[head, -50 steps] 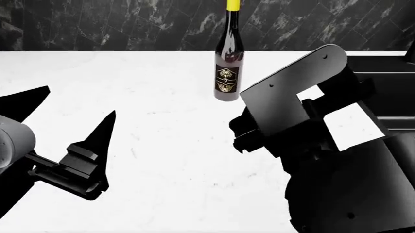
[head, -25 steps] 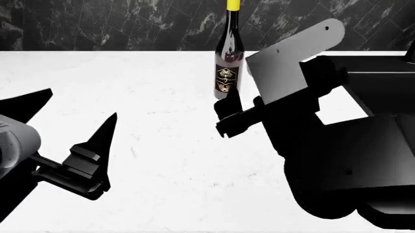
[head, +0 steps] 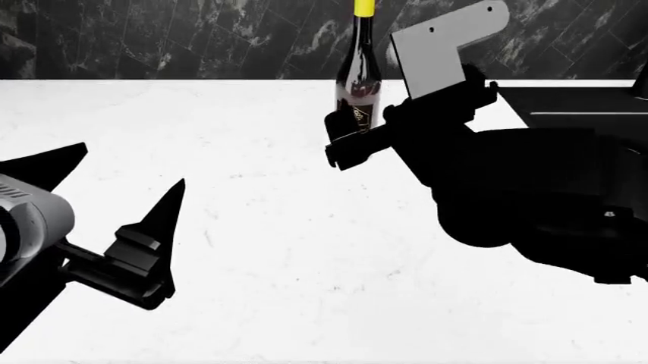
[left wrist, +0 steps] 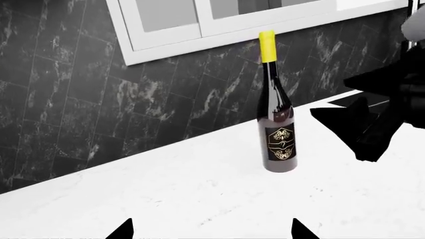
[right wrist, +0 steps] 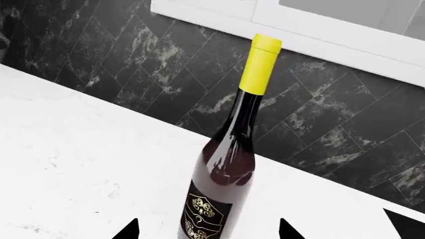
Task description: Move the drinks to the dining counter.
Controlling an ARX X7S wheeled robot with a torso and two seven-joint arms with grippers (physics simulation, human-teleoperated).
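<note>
A tall dark wine bottle (head: pixel 356 87) with a yellow foil top and a black-gold label stands upright at the back of a white counter (head: pixel 263 243). It shows whole in the left wrist view (left wrist: pixel 279 129). My right gripper (head: pixel 341 145) is open and right in front of it. In the right wrist view the bottle (right wrist: pixel 226 164) rises between the two spread fingertips (right wrist: pixel 130 230) with white gaps on both sides, my right gripper (right wrist: pixel 207 231) not touching it. My left gripper (head: pixel 121 189) is open and empty at the near left, well short of the bottle. The dining counter is out of view.
A black sink (head: pixel 582 102) is set into the counter at the right, behind my right arm. A black marble tiled wall (head: pixel 152 38) runs close behind the bottle. A white framed window or cabinet (left wrist: pixel 199 25) hangs above the wall.
My right arm has moved up and forward to the bottle, and its gripper now covers the bottle's lower part in the head view. The left gripper has barely shifted.
</note>
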